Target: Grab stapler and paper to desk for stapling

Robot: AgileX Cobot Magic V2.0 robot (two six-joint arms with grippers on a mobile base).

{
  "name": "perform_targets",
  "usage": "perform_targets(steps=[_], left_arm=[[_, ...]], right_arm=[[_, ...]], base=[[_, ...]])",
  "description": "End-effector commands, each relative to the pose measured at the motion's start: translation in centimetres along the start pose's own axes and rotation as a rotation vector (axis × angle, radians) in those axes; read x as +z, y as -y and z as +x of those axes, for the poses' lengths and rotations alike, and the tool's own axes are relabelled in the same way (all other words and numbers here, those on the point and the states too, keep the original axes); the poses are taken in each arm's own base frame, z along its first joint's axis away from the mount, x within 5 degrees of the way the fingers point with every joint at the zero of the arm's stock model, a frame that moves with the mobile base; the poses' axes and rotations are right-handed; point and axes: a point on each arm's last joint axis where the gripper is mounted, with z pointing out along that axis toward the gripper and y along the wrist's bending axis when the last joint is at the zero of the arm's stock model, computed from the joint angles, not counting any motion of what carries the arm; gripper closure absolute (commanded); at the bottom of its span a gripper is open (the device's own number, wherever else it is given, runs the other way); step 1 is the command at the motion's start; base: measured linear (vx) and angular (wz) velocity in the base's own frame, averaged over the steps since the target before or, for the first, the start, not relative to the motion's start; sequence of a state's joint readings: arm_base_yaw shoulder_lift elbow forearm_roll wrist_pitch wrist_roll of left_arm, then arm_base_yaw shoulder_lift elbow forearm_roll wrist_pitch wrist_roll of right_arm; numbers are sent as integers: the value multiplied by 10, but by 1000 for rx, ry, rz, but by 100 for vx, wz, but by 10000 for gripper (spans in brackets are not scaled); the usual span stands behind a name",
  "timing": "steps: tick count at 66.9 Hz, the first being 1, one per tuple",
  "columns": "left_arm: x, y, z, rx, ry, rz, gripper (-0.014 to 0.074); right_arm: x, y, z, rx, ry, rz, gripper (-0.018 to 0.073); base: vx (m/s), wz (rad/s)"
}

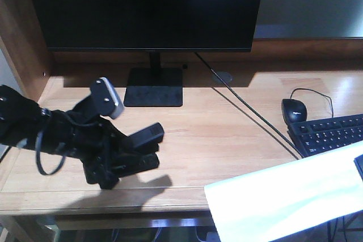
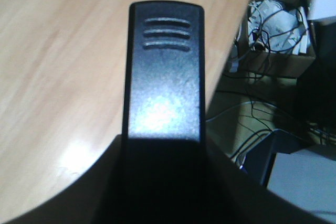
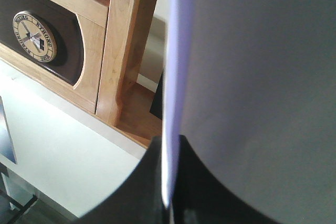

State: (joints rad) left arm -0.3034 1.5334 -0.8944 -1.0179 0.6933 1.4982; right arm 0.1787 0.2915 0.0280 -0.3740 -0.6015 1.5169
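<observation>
In the front view my left gripper (image 1: 127, 152) hovers low over the front left of the light-wood desk (image 1: 227, 140), shut on the black stapler (image 1: 147, 135), whose tip points right. The left wrist view shows the stapler (image 2: 165, 72) sticking out from between the jaws of that gripper (image 2: 163, 148), above the desk's edge (image 2: 52, 51). The white paper (image 1: 283, 202) slants across the desk's front right corner. My right gripper (image 3: 169, 174) is shut on the paper's edge (image 3: 252, 77), which fills the right of that view. Only a dark tip of it (image 1: 359, 167) shows in the front view.
A black monitor (image 1: 142, 9) on its stand (image 1: 153, 89) is at the back. A mouse (image 1: 294, 109) and keyboard (image 1: 332, 134) lie at the right, with a cable (image 1: 249, 111) running diagonally. Cables and a box (image 2: 278, 30) sit below the desk. A wooden shelving unit (image 3: 121, 51) stands beyond the paper.
</observation>
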Motion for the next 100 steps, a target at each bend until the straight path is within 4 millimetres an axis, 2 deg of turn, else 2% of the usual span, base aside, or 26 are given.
perform_targets(steps=[1,16,26,37,46,56,70,100], left_arm=[[-20,-16,-14,-3,142,-27,603],[-28,-61,-5,-45,182,60,603],[-25,-87,-11,-24,191,121,603],[-18,-115,-18,43,192,92,603],[-4,-130,-14,121,186,98,603],[12,-141,-3,189,170,86,603],[30,-154,13,162,124,29,596],[50,-158,32,147,101,78,552]], right_arm=[[0,-4,0,-3,5,-56,564],[0,-4,0,-3,5,-56,564],[0,-4,0,-3,5,-56,564],[0,-4,0,-3,5,-56,564],[0,-4,0,-3,5,-53,564],[0,-4,0,-3,5,-53,564],[0,-4,0,-3,5,-53,564],[0,-4,0,-3,5,-53,564]], base=[[0,0],[0,0],[0,0],[0,0],[0,0],[0,0],[0,0],[0,0]])
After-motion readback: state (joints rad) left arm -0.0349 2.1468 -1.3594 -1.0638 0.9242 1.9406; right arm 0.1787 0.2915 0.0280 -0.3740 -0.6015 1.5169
